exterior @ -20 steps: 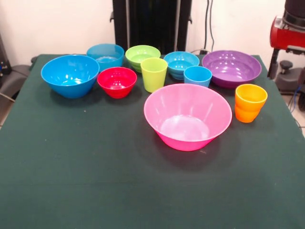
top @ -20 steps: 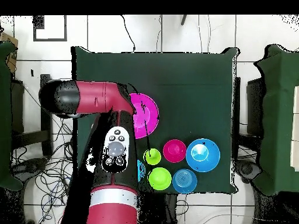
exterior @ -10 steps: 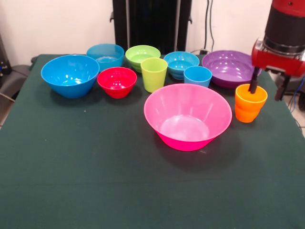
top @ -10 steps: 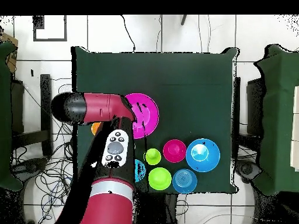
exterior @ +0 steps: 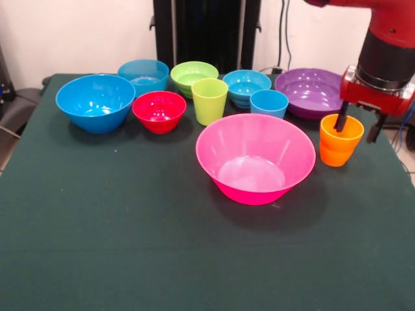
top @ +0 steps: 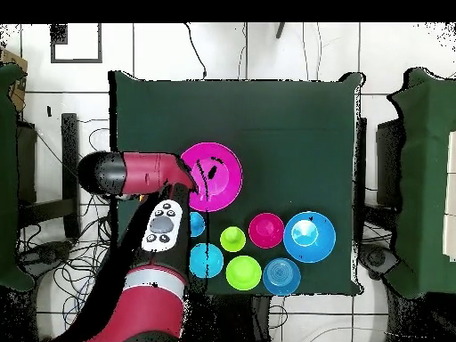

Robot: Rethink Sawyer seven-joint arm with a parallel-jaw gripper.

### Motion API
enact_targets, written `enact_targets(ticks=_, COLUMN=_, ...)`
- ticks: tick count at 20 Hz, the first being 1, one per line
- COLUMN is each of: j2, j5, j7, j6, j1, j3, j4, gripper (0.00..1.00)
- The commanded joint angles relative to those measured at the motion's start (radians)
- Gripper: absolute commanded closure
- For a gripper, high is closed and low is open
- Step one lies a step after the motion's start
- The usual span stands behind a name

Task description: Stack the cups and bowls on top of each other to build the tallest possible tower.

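Plainly, the move turns on how the gripper (exterior: 355, 128) sits over the orange cup (exterior: 340, 139): directly above it, fingers apart, straddling the picture-right rim wall, one finger dipping inside the mouth and the other hanging outside, beyond the cup. To the gripper's picture-left, in the front view, the pink bowl (exterior: 255, 157) stands near, upright and empty. The cup stands upright, so closing should pinch its wall.

Dark green table (exterior: 130, 259), seven bowls (exterior: 255, 159), three cups (exterior: 209, 100) on it
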Motion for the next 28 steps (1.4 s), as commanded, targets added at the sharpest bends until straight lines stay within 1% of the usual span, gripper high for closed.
enact_targets(ticks=1, j2=0.084, j5=0.049, j7=0.252, j6=0.036, j1=0.034, j3=0.021, j4=-0.032, gripper=0.0)
enact_targets(ticks=5, j2=0.098, j5=0.051, j7=0.244, j6=0.047, j1=0.041, j3=-0.001, j4=-0.051, gripper=0.0)
enact_targets(ticks=8, j2=0.082, j5=0.028, j7=0.207, j6=0.047, j1=0.024, j3=-0.021, j4=-0.025, gripper=0.0)
enact_targets(ticks=11, j2=0.044, j5=-0.003, j7=0.144, j6=0.021, j1=-0.012, j3=-0.036, j4=0.032, gripper=0.0)
enact_targets(ticks=13, j2=0.036, j5=-0.012, j7=0.115, j6=0.003, j1=-0.03, j3=-0.034, j4=0.046, gripper=0.0)
enact_targets(ticks=18, j2=0.05, j5=-0.018, j7=0.094, j6=-0.061, j1=-0.056, j3=-0.019, j4=0.057, gripper=0.0)
enact_targets(ticks=20, j2=0.055, j5=-0.022, j7=0.095, j6=-0.058, j1=-0.058, j3=-0.025, j4=0.046, gripper=0.0)
enact_targets(ticks=24, j2=0.055, j5=-0.006, j7=0.101, j6=-0.048, j1=-0.062, j3=-0.005, j4=0.034, gripper=0.0)
enact_targets(ticks=28, j2=0.069, j5=0.056, j7=0.157, j6=-0.061, j1=-0.044, j3=0.049, j4=0.021, gripper=0.0)
